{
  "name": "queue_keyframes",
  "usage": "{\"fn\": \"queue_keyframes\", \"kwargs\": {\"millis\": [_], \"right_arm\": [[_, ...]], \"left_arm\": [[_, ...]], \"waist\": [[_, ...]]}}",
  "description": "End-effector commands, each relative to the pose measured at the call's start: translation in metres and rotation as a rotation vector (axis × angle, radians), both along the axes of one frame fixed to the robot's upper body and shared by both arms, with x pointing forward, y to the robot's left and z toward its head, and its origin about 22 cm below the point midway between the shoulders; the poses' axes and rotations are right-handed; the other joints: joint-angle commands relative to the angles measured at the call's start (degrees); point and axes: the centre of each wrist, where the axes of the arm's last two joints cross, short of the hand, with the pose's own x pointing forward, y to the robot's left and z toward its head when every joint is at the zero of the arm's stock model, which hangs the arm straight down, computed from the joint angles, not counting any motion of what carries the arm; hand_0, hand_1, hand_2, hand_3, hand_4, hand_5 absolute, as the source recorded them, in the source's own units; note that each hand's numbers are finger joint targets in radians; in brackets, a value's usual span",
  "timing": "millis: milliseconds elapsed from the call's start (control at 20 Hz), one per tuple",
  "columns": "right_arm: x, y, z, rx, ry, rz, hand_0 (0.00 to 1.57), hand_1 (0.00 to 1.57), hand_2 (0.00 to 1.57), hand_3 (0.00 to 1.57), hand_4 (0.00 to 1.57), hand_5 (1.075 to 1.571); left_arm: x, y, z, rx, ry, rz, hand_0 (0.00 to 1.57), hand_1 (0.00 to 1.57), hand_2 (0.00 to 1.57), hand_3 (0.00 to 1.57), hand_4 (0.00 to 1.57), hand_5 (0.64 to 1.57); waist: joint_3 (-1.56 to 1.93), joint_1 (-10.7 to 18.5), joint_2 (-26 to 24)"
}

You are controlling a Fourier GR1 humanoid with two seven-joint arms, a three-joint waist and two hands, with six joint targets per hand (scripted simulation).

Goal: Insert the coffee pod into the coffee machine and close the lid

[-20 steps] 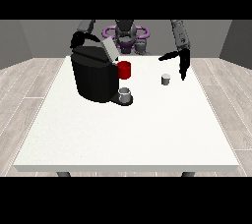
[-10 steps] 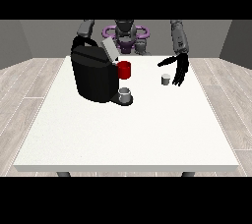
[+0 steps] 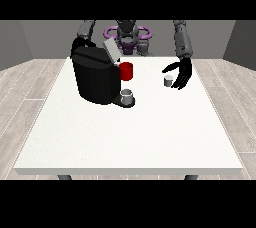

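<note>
A black coffee machine [image 3: 95, 78] stands on the white table [image 3: 130, 137] at the view's left, its grey lid [image 3: 111, 50] tilted up and open. It has a red part [image 3: 126, 71] at its front and a small grey cup [image 3: 127, 95] on its base. The small grey coffee pod [image 3: 168, 80] stands on the table at the right. The hand at the view's right [image 3: 182, 73] hangs just beside the pod with relaxed, spread fingers, partly around it but not closed on it. The hand at the view's left is hidden behind the machine.
The table's near half and right side carry nothing else. The robot's torso [image 3: 128, 37] rises behind the far edge. Wooden floor surrounds the table.
The hand at the view's right has moved down and leftwards, closing in on the pod. The machine, lid and cup stay put.
</note>
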Motion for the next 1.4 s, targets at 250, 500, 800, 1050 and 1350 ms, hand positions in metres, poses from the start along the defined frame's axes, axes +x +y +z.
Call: {"fn": "queue_keyframes", "kwargs": {"millis": [250, 500, 800, 1050, 1350], "right_arm": [[0.000, 0.013, 0.012, 0.001, -0.009, 0.025, 0.00, 0.00, 0.00, 0.00, 0.45, 1.571], [-0.003, -0.010, 0.000, -0.011, 0.000, 0.013, 0.00, 0.00, 0.00, 0.00, 0.53, 1.571], [0.004, 0.019, 0.009, 0.033, -0.034, 0.008, 0.00, 0.00, 0.00, 0.00, 0.50, 1.571], [0.008, 0.011, 0.007, 0.047, -0.029, -0.003, 0.00, 0.00, 0.00, 0.00, 0.52, 1.571], [0.005, 0.001, -0.010, 0.047, 0.091, -0.038, 0.00, 0.00, 0.00, 0.00, 0.40, 1.571]], "left_arm": [[0.008, 0.000, -0.003, 0.121, -0.109, 0.034, 0.72, 0.72, 0.85, 0.62, 0.15, 1.571], [0.004, -0.014, -0.019, 0.139, -0.128, 0.034, 0.82, 0.82, 0.97, 0.74, 0.39, 1.571], [0.012, 0.005, -0.002, 0.293, -0.130, 0.006, 0.90, 0.90, 1.01, 0.78, 0.31, 1.571], [0.019, 0.001, 0.007, 0.303, -0.169, -0.051, 1.23, 1.23, 1.36, 1.31, 0.47, 1.571], [0.039, -0.023, 0.031, 0.220, -0.203, -0.190, 1.45, 1.45, 1.45, 1.39, 0.62, 1.571]], "waist": [[-0.02, -1.9, 1.8], [-0.01, -1.5, 1.0], [-0.01, -1.9, 2.8], [-0.01, -0.9, 2.3], [0.01, 0.2, -3.0]]}}
